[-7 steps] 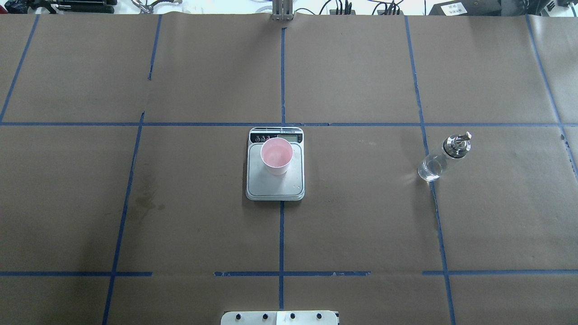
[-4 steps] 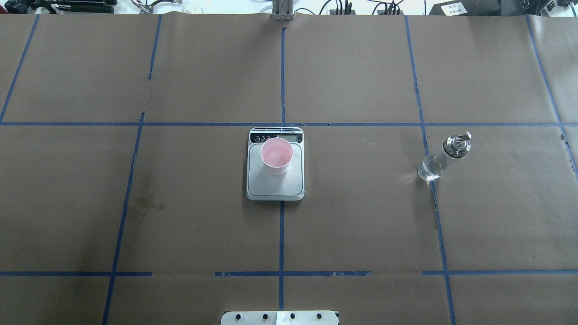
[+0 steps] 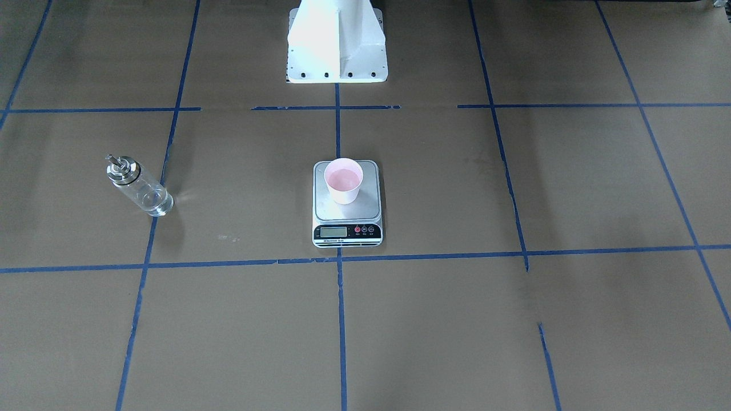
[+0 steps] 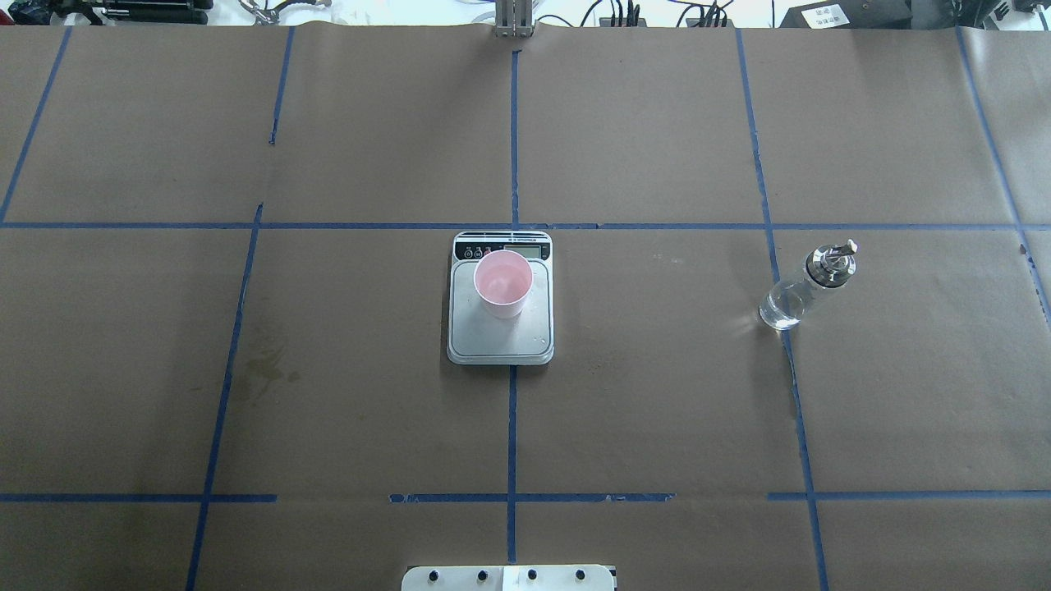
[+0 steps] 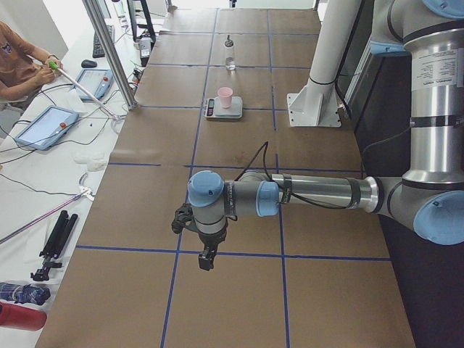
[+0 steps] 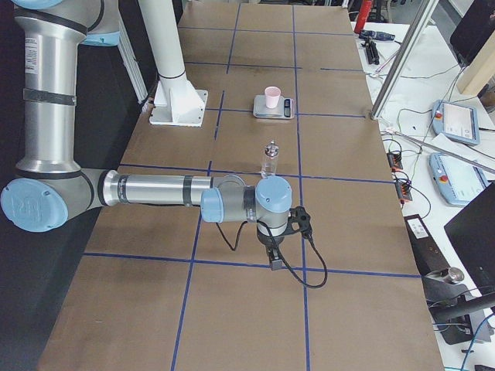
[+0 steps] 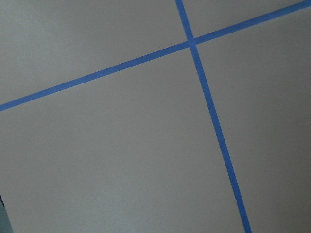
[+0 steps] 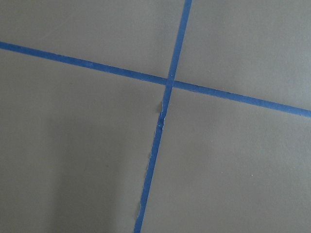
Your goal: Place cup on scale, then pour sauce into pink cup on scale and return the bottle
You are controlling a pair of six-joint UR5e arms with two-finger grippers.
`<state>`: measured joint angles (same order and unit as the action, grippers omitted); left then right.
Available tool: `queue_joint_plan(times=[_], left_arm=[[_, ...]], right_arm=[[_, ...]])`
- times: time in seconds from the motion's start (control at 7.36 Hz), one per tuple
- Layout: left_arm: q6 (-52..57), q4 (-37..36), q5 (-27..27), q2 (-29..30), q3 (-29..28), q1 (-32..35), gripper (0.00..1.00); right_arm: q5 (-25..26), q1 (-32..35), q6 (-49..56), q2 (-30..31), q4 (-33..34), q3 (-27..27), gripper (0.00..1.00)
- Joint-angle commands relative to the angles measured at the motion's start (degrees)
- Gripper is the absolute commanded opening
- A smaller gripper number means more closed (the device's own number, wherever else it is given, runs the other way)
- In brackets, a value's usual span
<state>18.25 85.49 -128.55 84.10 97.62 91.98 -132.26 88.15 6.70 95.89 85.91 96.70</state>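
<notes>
The pink paper cup (image 4: 502,283) stands upright on the silver platform of the digital kitchen scale (image 4: 501,341), toward the platform's display end, its rim overlapping the black front strip in the overhead view. The scale sits at the middle of the brown-papered tabletop (image 4: 657,410), on the blue tape line running away from the white robot pedestal (image 3: 337,45).

The glass bottle (image 4: 800,291) stands upright on the robot's right half, well apart from the scale and touching a blue tape line. Its metal collar and pour spout are on top, and clear sauce (image 4: 784,305) fills its lower part.

Neither gripper holds or touches anything. The left gripper (image 5: 208,259) hangs high over bare paper at the robot's left end of the tabletop, with the cup and scale well apart from it farther along. The right gripper (image 6: 275,259) hangs well above the table at the opposite end. The bottle stands near it, between it and the scale. Whether either gripper is released or clenched cannot be told from these side views. Both wrist cameras show only brown paper and crossing blue tape.
</notes>
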Motion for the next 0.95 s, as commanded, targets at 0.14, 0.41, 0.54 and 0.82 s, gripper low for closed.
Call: queue_joint_plan(times=[0.14,0.41,0.54,0.82], left_arm=[[-0.58,-0.5,-3.43,0.1,-0.15,0.31,1.0],[-0.85,-1.11,-6.27,0.19,0.03,0.22,1.0],[-0.85,-1.64,-6.27,0.19,0.11,0.22,1.0],[-0.85,-1.64,-6.36,0.19,0.11,0.22,1.0]], right_arm=[[-0.19,0.0,-0.64,0.17,0.05,-0.11,1.0],[-0.28,0.0,-0.64,0.52,0.05,-0.02,1.0],[-0.28,0.0,-0.72,0.52,0.23,-0.11,1.0],[-0.54,0.0,-0.72,0.61,4.07,0.5,1.0]])
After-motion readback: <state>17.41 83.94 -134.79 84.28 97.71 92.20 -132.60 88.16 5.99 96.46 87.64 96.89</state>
